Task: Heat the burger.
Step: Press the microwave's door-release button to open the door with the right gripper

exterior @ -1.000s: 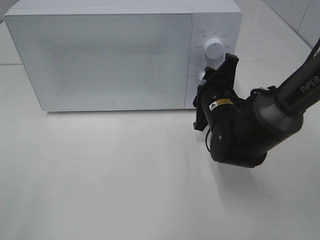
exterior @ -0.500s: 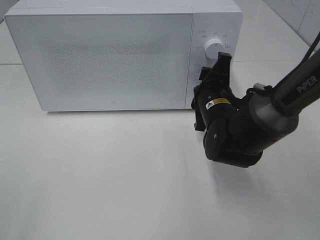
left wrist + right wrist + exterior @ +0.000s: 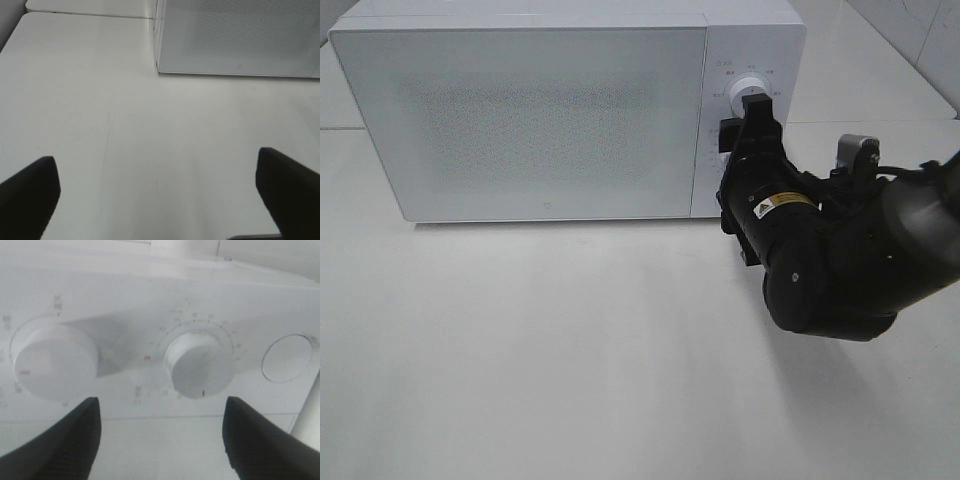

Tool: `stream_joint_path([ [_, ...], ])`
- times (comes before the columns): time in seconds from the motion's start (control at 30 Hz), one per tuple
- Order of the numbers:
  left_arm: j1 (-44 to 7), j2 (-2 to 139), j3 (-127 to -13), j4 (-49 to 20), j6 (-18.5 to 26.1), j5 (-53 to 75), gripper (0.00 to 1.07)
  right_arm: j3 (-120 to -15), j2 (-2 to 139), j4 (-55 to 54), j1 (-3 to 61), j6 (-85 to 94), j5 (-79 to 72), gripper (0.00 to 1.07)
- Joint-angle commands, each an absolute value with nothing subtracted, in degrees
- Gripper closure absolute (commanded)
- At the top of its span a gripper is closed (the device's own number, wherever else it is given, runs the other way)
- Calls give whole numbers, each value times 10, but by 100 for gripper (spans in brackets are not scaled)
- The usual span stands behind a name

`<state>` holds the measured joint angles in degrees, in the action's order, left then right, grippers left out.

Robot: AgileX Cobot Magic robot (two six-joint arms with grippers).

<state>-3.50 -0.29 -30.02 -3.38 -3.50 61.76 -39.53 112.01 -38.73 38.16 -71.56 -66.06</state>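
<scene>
Exterior high view shows a white surface (image 3: 520,350) carrying a white microwave (image 3: 540,120), its frosted door (image 3: 535,60) shut. The black right arm (image 3: 840,260) reaches up to the control panel (image 3: 720,70) at the microwave's right end. The burger appears in no view. It may sit behind that door, but the frosting hides whatever is inside, so I cannot tell. The right wrist view looks straight at the panel. There the right end effector (image 3: 160,412) has its fingers spread apart, holding nothing, just in front of the tick-ringed knob (image 3: 200,365). A second knob (image 3: 55,365) and a round button (image 3: 290,359) flank that knob. Whether a pad touches a knob I cannot tell. Judging by this, the step in hand is setting a dial, and the heating itself is close. The left end effector (image 3: 155,165) hangs above bare surface off the microwave's front left corner, fingers wide apart and empty. As for handling, a burger should be light, soft and easily crushed, with stacked layers that slide. It is best gripped gently across the bun's sides, low enough to catch the bottom half.
</scene>
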Motion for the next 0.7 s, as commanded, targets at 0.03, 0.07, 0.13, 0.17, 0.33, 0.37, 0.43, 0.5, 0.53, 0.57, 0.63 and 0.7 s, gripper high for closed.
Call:
stream_joint_path([
  [0.03,-34,-13,-297,-38,-34,612,6,-379,1091,-346,382,-659,-615,39],
  [0.07,-34,-13,-297,-38,-34,612,6,-374,1081,-333,382,-639,-595,39],
  [0.13,-34,-13,-297,-38,-34,612,6,-366,1063,-317,382,-595,-555,39],
  [0.17,-34,-13,-297,-38,-34,612,6,-362,1054,-311,382,-568,-537,39],
  [0.33,-34,-13,-297,-38,-34,612,6,-356,1002,-301,382,-446,-426,39],
  [0.37,-34,-13,-297,-38,-34,612,6,-356,981,-294,382,-396,-383,39],
  [0.43,-34,-13,-297,-38,-34,612,6,-356,972,-292,382,-368,-366,39],
  [0.5,-34,-13,-297,-38,-34,612,6,-356,952,-289,382,-313,-325,39],
  [0.53,-34,-13,-297,-38,-34,612,6,-356,941,-289,382,-292,-309,39],
  [0.57,-34,-13,-297,-38,-34,612,6,-356,923,-289,380,-247,-274,39],
  [0.63,-34,-13,-297,-38,-34,612,6,-356,904,-289,380,-202,-238,39],
  [0.7,-34,-13,-297,-38,-34,612,6,-356,896,-289,380,-187,-221,39],
])
